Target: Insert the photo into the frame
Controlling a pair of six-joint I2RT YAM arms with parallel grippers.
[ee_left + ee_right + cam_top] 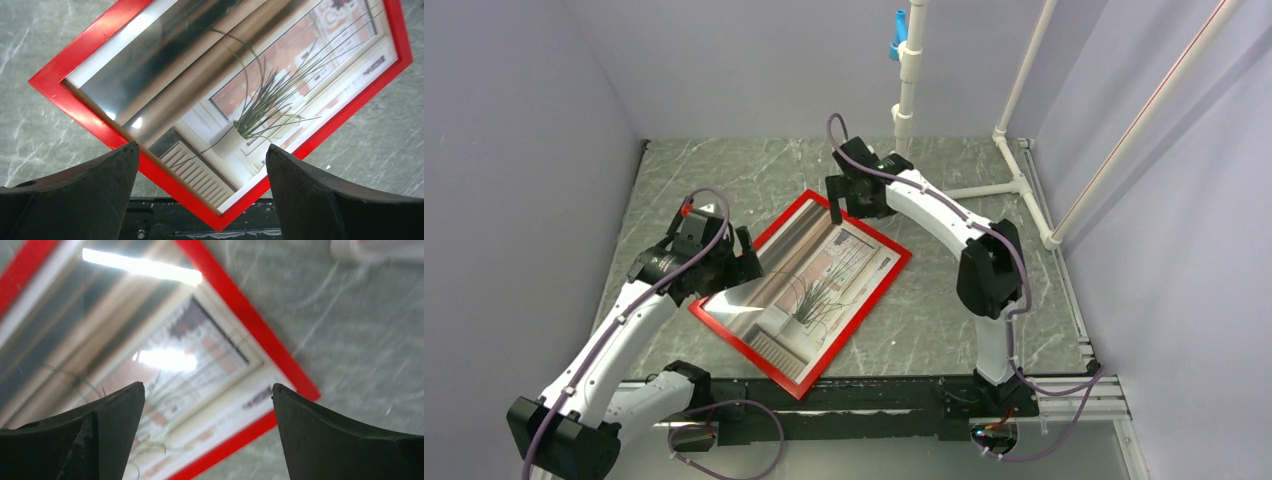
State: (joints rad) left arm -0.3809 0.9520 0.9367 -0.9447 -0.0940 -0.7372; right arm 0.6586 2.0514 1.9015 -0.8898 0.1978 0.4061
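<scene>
On the table [944, 300], the photo [260, 100] apparently sits inside the frame [75, 57]; left gripper [202, 150] and right gripper [207, 390] gape, empty.

The frame [746, 350]: bright red, smooth, with a satin look along its edge. The photo [824, 285], within the frame's border: a printed sheet under a glossy face that throws back lamp glare. I cannot tell glazing from the print's own sheen. The table [944, 300], under the frame: grey marble-patterned top, which I read as smooth and dull. Fingers [85, 195] of the left gripper [201, 146] and fingers [340, 435] of the right gripper [207, 386], above the frame: matt black, faintly grainy. The pipes [907, 70], beyond the frame: smooth white plastic. Arm shells [614, 340], either side of the frame: glossy white plastic.
</scene>
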